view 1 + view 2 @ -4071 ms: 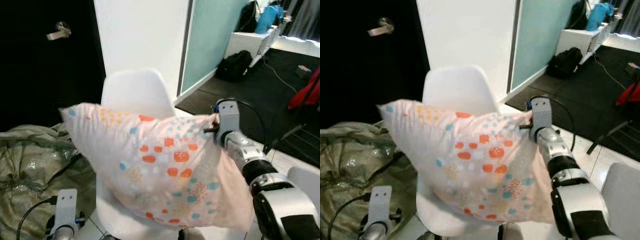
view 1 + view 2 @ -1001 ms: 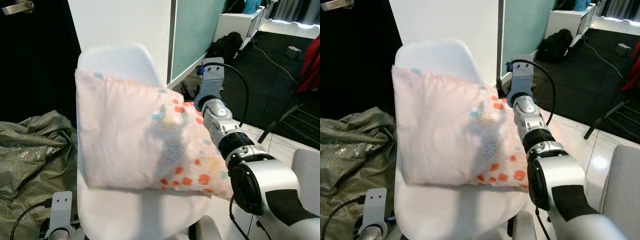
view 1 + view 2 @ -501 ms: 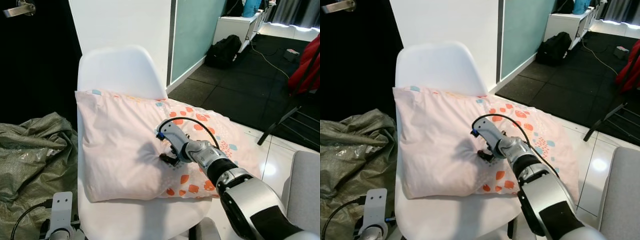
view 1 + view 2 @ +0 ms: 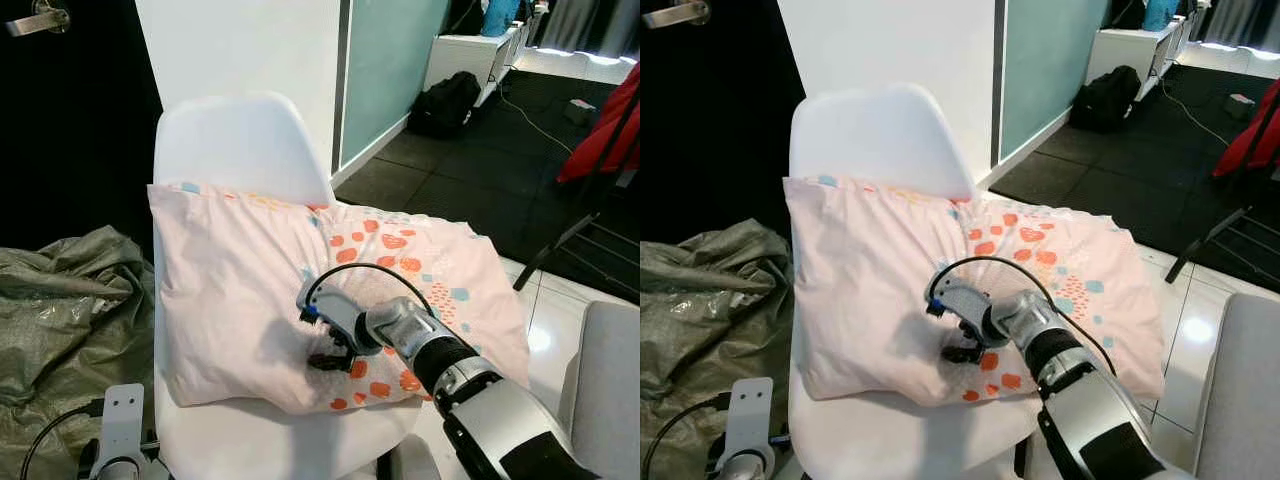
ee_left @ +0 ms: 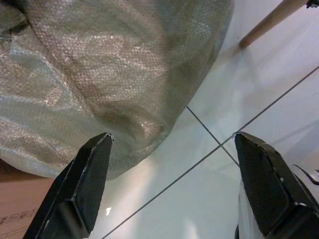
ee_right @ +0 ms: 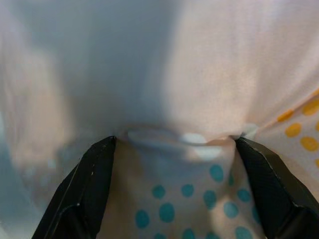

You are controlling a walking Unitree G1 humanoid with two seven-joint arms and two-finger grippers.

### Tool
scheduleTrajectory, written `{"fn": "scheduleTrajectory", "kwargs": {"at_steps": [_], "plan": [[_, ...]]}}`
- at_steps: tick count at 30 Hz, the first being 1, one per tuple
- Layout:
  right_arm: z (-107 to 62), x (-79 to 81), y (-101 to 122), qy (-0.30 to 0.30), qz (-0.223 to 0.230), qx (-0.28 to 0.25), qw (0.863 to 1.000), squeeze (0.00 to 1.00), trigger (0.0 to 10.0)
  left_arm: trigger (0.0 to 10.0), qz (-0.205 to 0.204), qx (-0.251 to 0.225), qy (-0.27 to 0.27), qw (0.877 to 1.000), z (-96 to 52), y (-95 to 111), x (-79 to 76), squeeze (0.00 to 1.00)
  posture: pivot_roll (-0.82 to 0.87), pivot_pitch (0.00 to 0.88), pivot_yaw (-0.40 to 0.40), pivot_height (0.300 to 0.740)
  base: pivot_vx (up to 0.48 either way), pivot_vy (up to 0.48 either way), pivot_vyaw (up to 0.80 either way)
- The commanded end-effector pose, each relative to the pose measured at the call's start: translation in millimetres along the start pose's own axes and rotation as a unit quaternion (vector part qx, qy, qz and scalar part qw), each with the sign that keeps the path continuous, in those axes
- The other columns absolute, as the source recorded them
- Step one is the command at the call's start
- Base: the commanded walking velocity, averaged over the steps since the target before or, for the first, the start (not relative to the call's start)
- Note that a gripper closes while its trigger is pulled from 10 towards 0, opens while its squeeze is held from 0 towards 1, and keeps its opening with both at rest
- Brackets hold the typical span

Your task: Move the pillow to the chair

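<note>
Pink cotton fills the space between my right claw's [image 4: 962, 352] two black fingers [image 6: 87, 186]: they are spread wide and pressed down into the pillow [image 4: 250, 290], with a ridge of its fabric bunched between them, not pinched. The cloth there carries teal dots on one side and orange dots on the other.

My right claw sits on the front part of the pillow, near its forward edge, and my silver right arm [image 4: 440, 365] reaches in to it from the pillow's right side, a black cable looping over the wrist.

The pillow lies flat on the seat of the white chair [image 4: 240, 140], its back edge against the chair's backrest. Its right end, printed with orange and teal spots, hangs out past the seat edge over the tiled floor [image 4: 545, 320]. Its left part is plain pale pink.

Left of the pillow and the chair, a crumpled grey-green woven sack [image 4: 60, 310] lies on the floor. My left claw [image 5: 172, 184] hangs low there, below the pillow and to its left, fingers spread apart over the sack and the white tiles, holding nothing. A wooden chair leg [image 5: 271, 20] shows beside the sack.

Behind the pillow, beyond the chair, stand a white wall and a teal panel [image 4: 385, 60], and farther off to the right a black bag [image 4: 445, 100] on dark flooring.
</note>
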State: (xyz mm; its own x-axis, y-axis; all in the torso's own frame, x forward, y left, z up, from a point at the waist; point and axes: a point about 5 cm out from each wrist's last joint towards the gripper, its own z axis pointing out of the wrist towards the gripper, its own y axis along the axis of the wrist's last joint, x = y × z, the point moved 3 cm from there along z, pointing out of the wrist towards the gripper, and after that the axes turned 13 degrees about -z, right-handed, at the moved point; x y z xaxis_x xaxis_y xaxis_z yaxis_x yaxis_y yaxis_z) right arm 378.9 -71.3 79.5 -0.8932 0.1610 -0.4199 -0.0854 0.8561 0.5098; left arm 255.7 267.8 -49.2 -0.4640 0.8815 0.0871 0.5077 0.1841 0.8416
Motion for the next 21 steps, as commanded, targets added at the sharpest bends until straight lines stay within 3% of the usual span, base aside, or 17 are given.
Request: {"fn": "scheduleTrajectory", "kwargs": {"at_steps": [1,4,8,12,15,16,18,20,21], "plan": [[3.3,7.0,-15,-0.003,-0.003,0.038,0.999,0.0,10.0,10.0,0.005,0.0,-0.013,1.0,-0.7,0,-6.9,0.0,-0.07,0.084,-0.022,0.453,0.0,0.0,0.0],[1.3,-0.5,-11,-0.028,-0.004,0.031,0.999,0.0,10.0,10.0,0.005,0.0,-0.013,1.0,-0.6,0,-6.9,0.0,-0.07,0.084,-0.022,0.453,0.0,0.0,0.0],[2.8,1.7,16,-0.009,0.013,-0.058,0.998,0.0,10.0,10.0,0.0,-0.006,-0.009,1.0,-0.3,2,-6.0,0.0,-0.06,0.08,-0.021,0.453,0.0,0.0,0.0],[1.4,-2.8,17,-0.027,0.016,-0.061,0.998,0.0,10.0,10.0,-0.025,-0.019,0.003,1.0,1.0,8,-0.5,0.0,-0.07,0.08,-0.02,0.453,0.0,0.0,0.0],[-2.0,-11.1,15,-0.058,0.029,-0.063,0.996,0.0,10.0,10.0,-0.073,-0.073,0.042,0.994,5.1,32,19.8,0.0,-0.07,0.082,-0.023,0.453,0.0,0.0,0.0],[-2.0,-11.1,15,-0.058,0.029,-0.063,0.996,0.0,10.0,10.0,-0.073,-0.073,0.042,0.994,5.1,32,19.8,0.0,-0.07,0.082,-0.023,0.453,0.0,0.0,0.0],[-4.2,-15.4,15,-0.076,0.036,-0.069,0.994,0.0,10.0,10.0,-0.074,-0.147,0.11,0.98,7.2,70,53.4,0.0,-0.07,0.082,-0.028,0.453,0.0,0.0,0.0],[-6.1,-19.4,15,-0.092,0.042,-0.077,0.992,0.0,10.0,10.0,-0.081,-0.2,0.151,0.965,5.1,98,77.0,0.0,-0.07,0.081,-0.026,0.453,0.0,0.0,0.0],[-6.1,-19.4,15,-0.092,0.042,-0.077,0.992,0.0,10.0,10.0,-0.081,-0.2,0.151,0.965,5.1,98,77.0,0.0,-0.07,0.081,-0.026,0.453,0.0,0.0,0.0]]}}
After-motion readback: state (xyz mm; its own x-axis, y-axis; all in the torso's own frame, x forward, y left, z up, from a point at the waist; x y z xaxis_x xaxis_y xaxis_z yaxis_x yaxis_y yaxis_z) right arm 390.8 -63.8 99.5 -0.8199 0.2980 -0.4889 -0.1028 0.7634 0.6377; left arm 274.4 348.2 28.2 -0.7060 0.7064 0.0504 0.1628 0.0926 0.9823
